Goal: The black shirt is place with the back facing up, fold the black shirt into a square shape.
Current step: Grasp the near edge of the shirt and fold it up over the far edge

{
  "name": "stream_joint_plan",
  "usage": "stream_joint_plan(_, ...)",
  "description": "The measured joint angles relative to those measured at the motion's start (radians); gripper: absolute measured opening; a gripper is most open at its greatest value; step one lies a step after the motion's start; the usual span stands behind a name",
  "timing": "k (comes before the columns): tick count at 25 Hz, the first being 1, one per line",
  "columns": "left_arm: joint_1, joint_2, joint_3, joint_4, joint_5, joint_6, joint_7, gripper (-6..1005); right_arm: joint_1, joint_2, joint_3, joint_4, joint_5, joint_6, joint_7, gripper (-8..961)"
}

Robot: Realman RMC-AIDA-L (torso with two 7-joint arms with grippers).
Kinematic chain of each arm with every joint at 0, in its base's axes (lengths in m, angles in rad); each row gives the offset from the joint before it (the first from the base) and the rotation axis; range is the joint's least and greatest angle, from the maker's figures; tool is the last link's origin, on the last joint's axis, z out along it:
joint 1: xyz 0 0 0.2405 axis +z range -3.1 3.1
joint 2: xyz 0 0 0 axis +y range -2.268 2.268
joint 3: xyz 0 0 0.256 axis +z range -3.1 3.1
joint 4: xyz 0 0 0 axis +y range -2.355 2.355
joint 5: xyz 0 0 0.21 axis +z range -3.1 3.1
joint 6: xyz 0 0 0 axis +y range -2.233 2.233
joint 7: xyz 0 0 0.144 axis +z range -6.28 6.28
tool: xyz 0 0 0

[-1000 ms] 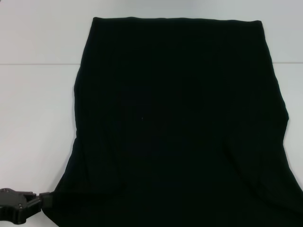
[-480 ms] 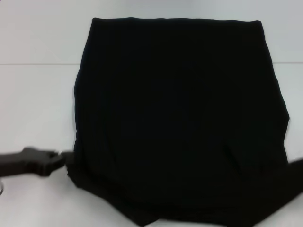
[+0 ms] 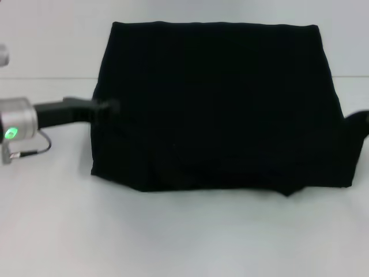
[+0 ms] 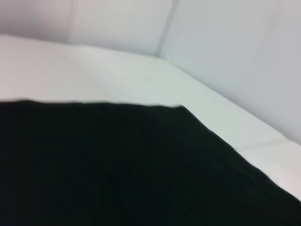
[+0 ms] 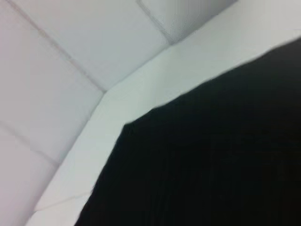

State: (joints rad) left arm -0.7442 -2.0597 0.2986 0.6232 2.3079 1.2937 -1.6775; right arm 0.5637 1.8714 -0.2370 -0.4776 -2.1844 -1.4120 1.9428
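Note:
The black shirt (image 3: pixel 213 104) lies on the white table (image 3: pixel 184 236), and its near part is doubled over and raised toward the far hem. At the cloth's left edge, my left gripper (image 3: pixel 109 107) is shut on the black shirt. At the picture's right border, only a dark tip of my right gripper (image 3: pixel 358 120) shows against the cloth's right edge, gripping it there. The folded near edge runs across the middle of the head view. Each wrist view is partly filled by plain black cloth (image 4: pixel 117 169) (image 5: pixel 211 155), with no fingers showing.
Bare white table surface stretches in front of the shirt and to its left (image 3: pixel 46 219). A seam line (image 3: pixel 46 78) crosses the table at the back. White wall panels (image 4: pixel 225 42) stand behind the table's far edge.
Both grippers have carried the shirt's near corners up and away from me. The near edge has risen from the picture's bottom to its middle, so the cloth is now doubled.

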Motion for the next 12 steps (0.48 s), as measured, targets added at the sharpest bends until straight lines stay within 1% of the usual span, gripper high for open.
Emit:
stream_joint_plan(5, -0.08, 0.0, 0.004, -0.061, -0.014, -0.214, 0.015, 31, 0.083, 0.0, -0.016, 0.012, -0.003, 0.181, 0.024, 55)
stream_joint_plan(8, -0.123, -0.003, 0.009, -0.104, -0.021, -0.337, 0.042, 32, 0.135, -0.006, -0.045, 0.055, -0.005, 0.297, 0.025, 56)
stream_joint_plan(9, -0.15, -0.007, 0.016, -0.129, -0.032, -0.41, 0.069, 32, 0.166, -0.008, -0.063, 0.083, -0.005, 0.373, 0.025, 56)
stream_joint_plan(10, -0.15, -0.007, 0.016, -0.129, -0.032, -0.41, 0.069, 32, 0.166, -0.008, -0.063, 0.083, -0.005, 0.373, 0.025, 57)
stream_joint_plan(12, -0.177, -0.011, 0.019, -0.152, -0.047, -0.471, 0.104, 32, 0.195, -0.009, -0.079, 0.101, -0.005, 0.451, 0.026, 57)
